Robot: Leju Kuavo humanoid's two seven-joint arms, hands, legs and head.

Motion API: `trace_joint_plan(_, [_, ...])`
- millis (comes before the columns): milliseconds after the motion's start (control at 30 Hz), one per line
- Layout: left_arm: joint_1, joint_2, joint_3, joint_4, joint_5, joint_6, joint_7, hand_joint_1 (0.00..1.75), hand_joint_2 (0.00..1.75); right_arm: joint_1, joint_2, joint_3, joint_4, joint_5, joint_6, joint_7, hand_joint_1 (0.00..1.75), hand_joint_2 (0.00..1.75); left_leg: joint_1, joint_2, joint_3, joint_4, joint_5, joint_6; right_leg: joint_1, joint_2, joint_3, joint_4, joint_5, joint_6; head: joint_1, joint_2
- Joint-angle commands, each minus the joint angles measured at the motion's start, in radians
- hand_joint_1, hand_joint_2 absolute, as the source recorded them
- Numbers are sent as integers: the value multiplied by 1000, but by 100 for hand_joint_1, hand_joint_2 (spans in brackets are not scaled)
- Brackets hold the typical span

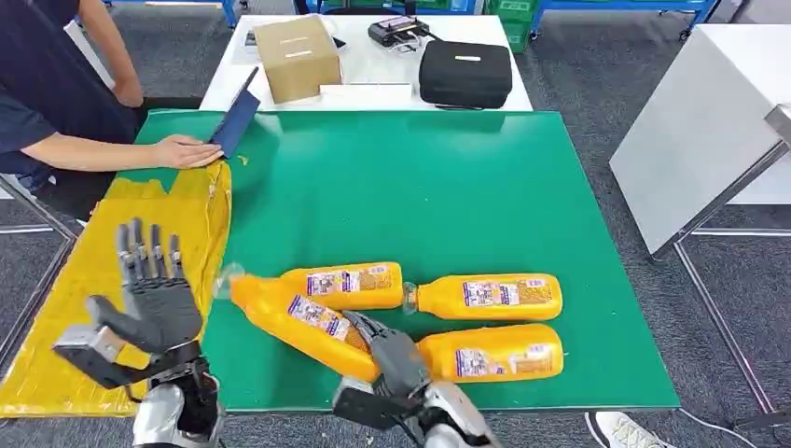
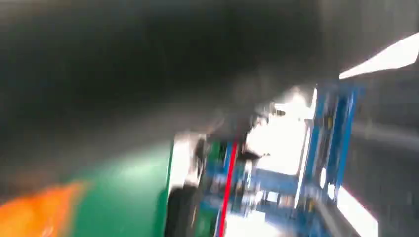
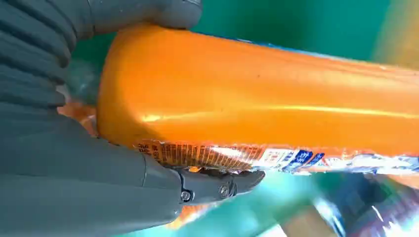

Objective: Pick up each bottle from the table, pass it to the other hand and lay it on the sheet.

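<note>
Several orange bottles with labels lie near the front of the green table (image 1: 438,187). My right hand (image 1: 394,352) grips one orange bottle (image 1: 303,322) near its base, and the bottle slants with its clear cap toward the yellow sheet (image 1: 79,280). In the right wrist view the thumb and fingers (image 3: 217,183) wrap that bottle (image 3: 276,108). Another bottle (image 1: 345,283) lies behind it, and two more (image 1: 490,295) (image 1: 499,353) lie to the right. My left hand (image 1: 154,285) is raised over the sheet's edge, fingers spread and holding nothing.
A person leans in at the far left, one hand (image 1: 187,151) resting on the table beside a dark blue folder (image 1: 235,121). A white table behind carries a cardboard box (image 1: 297,56) and a black case (image 1: 464,73). Another white table (image 1: 709,121) stands to the right.
</note>
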Motion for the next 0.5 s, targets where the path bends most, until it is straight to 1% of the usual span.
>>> trace_joint_plan(33, [29,-51,54,-87,-11,87,-48,0,175,191,44,-156,-371,-97,-59,-147,175,175,1,-2,-3,1,-2,-1,1,0,-2,1,-2,-1,0,0])
trace_joint_plan(67, [32,-59,46,-94,-44,126,-72,0,175,192,48,-149,-373,-109,-66,-164,175,175,1,-2,-2,2,-2,-1,1,0,-1,1,-3,-1,0,0])
trace_joint_plan(233, [44,-55,18,-98,-60,147,-73,0,175,195,49,-133,-379,-138,-79,-204,175,175,1,0,-4,1,-2,-1,1,3,-4,0,-2,-2,0,0])
trace_joint_plan(267, [44,-55,18,-98,-60,147,-73,0,175,195,49,-133,-379,-138,-79,-204,175,175,0,-1,-5,0,-1,-1,0,1,-5,0,-1,-1,0,0])
trace_joint_plan(500, [44,-55,18,-98,-60,147,-73,0,175,195,49,-133,-379,-138,-79,-204,175,175,1,-1,-4,0,-1,-1,1,2,-3,-1,-1,-2,0,0])
